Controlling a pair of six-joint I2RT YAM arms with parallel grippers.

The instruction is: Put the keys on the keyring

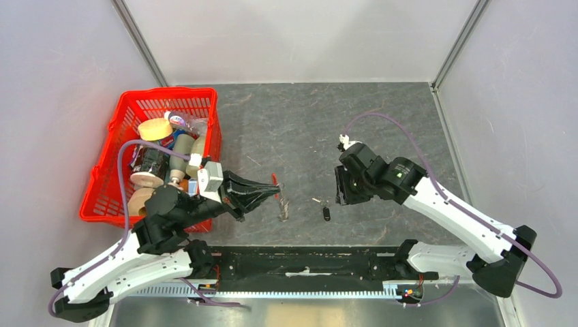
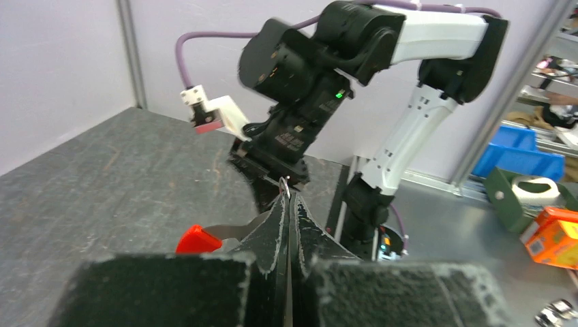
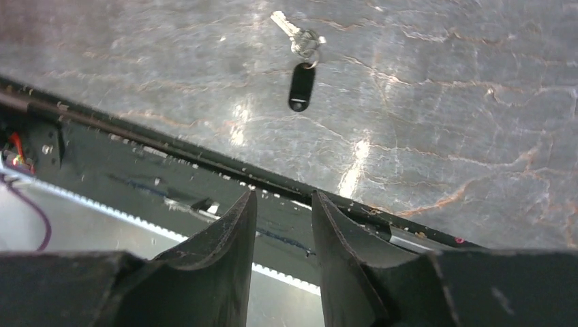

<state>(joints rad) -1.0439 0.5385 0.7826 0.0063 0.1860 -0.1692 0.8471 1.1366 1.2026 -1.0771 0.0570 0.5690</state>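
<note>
The keys lie flat on the grey table: a small silver key [image 3: 287, 26] joined to a black oblong fob [image 3: 301, 86], which also shows in the top view [image 1: 326, 214]. My right gripper [image 1: 339, 193] hovers just right of them, open and empty, its jaws [image 3: 283, 199] standing apart over the table. My left gripper [image 1: 271, 190] is shut on the keyring [image 1: 282, 206], which hangs from its tips left of the keys. The keyring's red strip [image 2: 198, 240] sticks out to the left of the shut fingers, and a small ring [image 2: 286, 188] peeks above the tips.
A red basket [image 1: 102, 199] full of bottles and jars stands at the left, behind the left arm. A black rail [image 1: 307, 262] runs along the near table edge. White walls close the back and sides. A blue bin [image 2: 518, 153] sits off the table.
</note>
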